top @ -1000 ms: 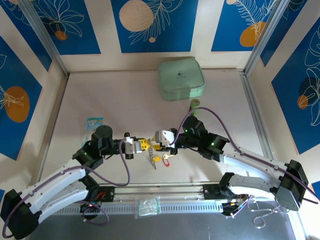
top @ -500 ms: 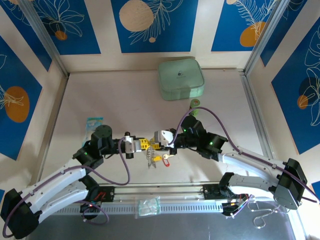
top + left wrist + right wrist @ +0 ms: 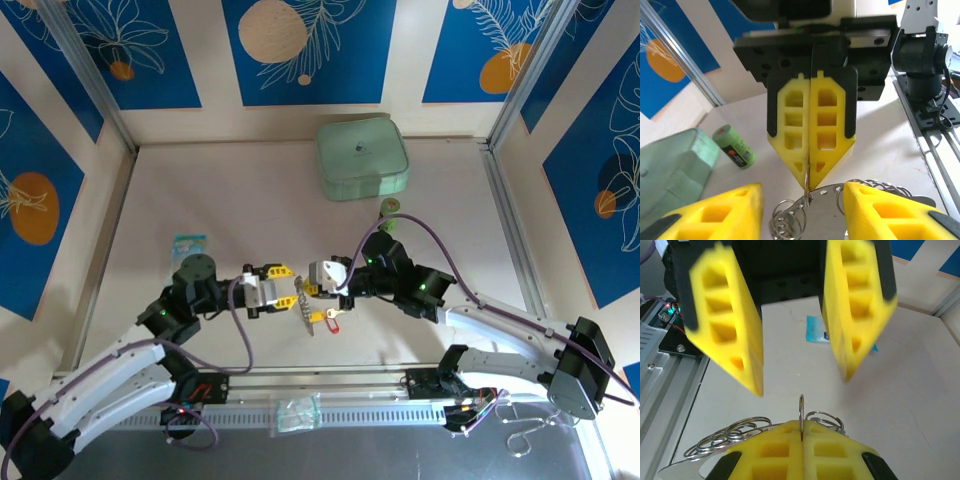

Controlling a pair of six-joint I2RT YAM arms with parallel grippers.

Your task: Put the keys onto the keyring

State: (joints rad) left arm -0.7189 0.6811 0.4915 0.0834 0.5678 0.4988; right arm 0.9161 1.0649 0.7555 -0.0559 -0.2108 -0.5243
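The right gripper [image 3: 312, 287] pinches the keyring [image 3: 801, 407] above the worktop [image 3: 230, 200], well to the near side of the green case [image 3: 362, 158]. The keys [image 3: 328, 319] lie on the worktop below it. The left gripper [image 3: 283, 285] has its fingers spread around the keyring. The keyring seems light, thin and slippery, so it is probably better to grip its bare wire.

pale green square case [image 3: 362, 158] sits well out beyond the right gripper [image 3: 311, 290], green cylinder [image 3: 389, 208] lying nearer, just past its wrist, small blue packet [image 3: 188, 246] off behind the left gripper [image 3: 288, 286], and a clear plastic bag [image 3: 297, 412] on the rail [image 3: 400, 412] in front of both.
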